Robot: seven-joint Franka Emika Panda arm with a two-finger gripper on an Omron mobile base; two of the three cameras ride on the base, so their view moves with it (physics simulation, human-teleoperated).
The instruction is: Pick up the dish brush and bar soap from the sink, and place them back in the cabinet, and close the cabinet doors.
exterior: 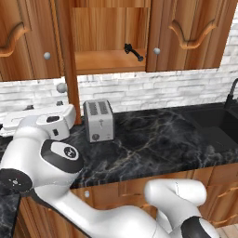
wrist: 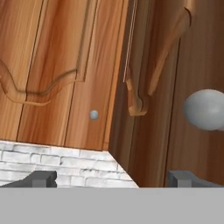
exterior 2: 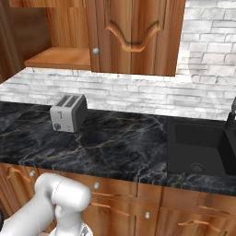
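The dish brush (exterior: pixel 134 52) lies on the wooden shelf inside the cabinet (exterior: pixel 109 60), whose shelf also shows in the right base view (exterior 2: pixel 60 57). Its left cabinet door (exterior: pixel 69 60) stands swung out edge-on, with a round silver knob (exterior: pixel 61 87). The right door (exterior: pixel 186 32) is shut. My gripper (exterior: pixel 44 106) is open and empty, just below that knob and left of the toaster. In the hand view the gripper (wrist: pixel 114 179) faces the open door's panel (wrist: pixel 148 87), with the knob (wrist: pixel 205 109) above the right fingertip (wrist: pixel 188 178). The black sink (exterior 2: pixel 175 147) is at the right; the bar soap is out of view.
A silver toaster (exterior: pixel 98 121) stands on the black marble counter (exterior: pixel 153 139) under the cabinet. The dark faucet (exterior: pixel 231 95) rises at the sink's far side. Another shut door (exterior: pixel 28 37) is to the left. Lower drawers (exterior 2: pixel 120 203) run beneath the counter.
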